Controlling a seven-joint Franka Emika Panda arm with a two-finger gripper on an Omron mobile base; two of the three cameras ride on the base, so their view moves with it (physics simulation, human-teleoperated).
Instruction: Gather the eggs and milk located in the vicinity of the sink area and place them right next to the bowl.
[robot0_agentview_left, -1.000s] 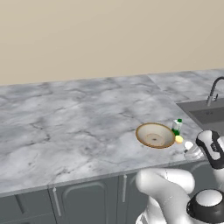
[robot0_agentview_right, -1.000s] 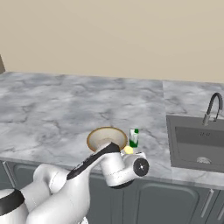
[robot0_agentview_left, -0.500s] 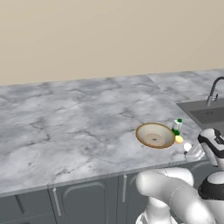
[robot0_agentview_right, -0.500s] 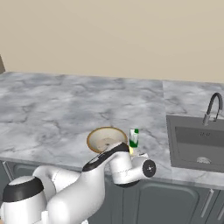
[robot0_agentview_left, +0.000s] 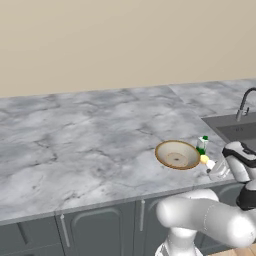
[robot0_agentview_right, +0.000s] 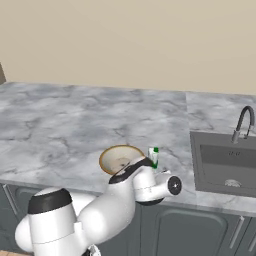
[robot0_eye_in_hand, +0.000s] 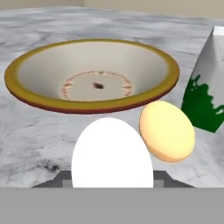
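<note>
Left base view: bowl on the marble counter, milk just right of it, sink beyond. Right base view: arm hides the bowl's front. Hand view: gripper around a white egg; a yellowish egg (touching the milk) lies beside the bowl.

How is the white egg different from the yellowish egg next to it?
The white egg is pure white; the yellowish egg is pale orange-yellow. In the hand view the white egg looks bigger and nearer, standing upright, while the yellowish egg is tilted and lies beside the milk. Both are smooth ovals near the bowl.
</note>
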